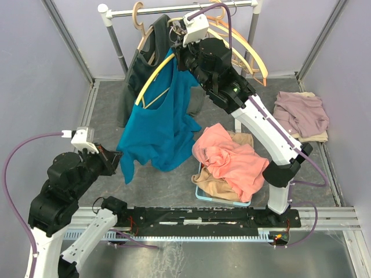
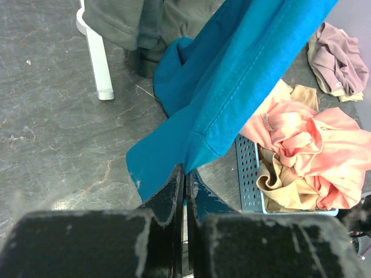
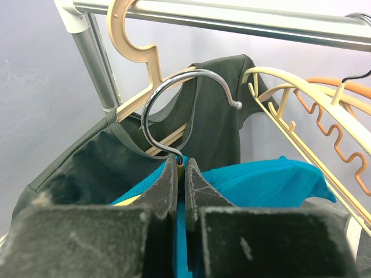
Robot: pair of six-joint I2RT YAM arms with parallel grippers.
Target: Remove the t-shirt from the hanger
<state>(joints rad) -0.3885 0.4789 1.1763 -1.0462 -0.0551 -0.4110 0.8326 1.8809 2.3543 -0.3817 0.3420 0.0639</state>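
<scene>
t-shirt (image 1: 159, 124): teal knit with stitched hems. Its upper part is on the hanger and the rest falls in loose folds toward the tabletop, with 1 lower corner drawn out to the left. The right arm hides the neckline.

hanger (image 1: 152, 81): slim cream plastic arc, steeply tilted. 1 shoulder is bare and the other is under teal cloth. Its round chrome wire hook (image 3: 168, 110) shows below the rail and apart from it in the right wrist view.

left end effector (image 2: 184, 174): 2 black fingers with scuffed pale edges, pinched together on the t-shirt's hemmed edge well above the tabletop.

right end effector (image 3: 181, 165): black fingers clamped on the hanger's neck just under the hook. Its tips are hard to make out from above.

rail (image 1: 179, 10): bright metal tube with a white plastic corner joint. It carries tan, cream and orange hangers with notched arms, which overlap too much to count.

dark shirt (image 1: 139, 63): charcoal, on a tan hanger behind the t-shirt, which hides part of it.

basket (image 2: 249, 174): pale blue perforated plastic, mostly buried under a crumpled coral garment (image 1: 232, 159) and beige cloth.

mauve garment (image 1: 301, 113): crumpled on folded beige cloth at the far right.

tabletop (image 1: 168, 185): dark grey with slate-like veining
</scene>
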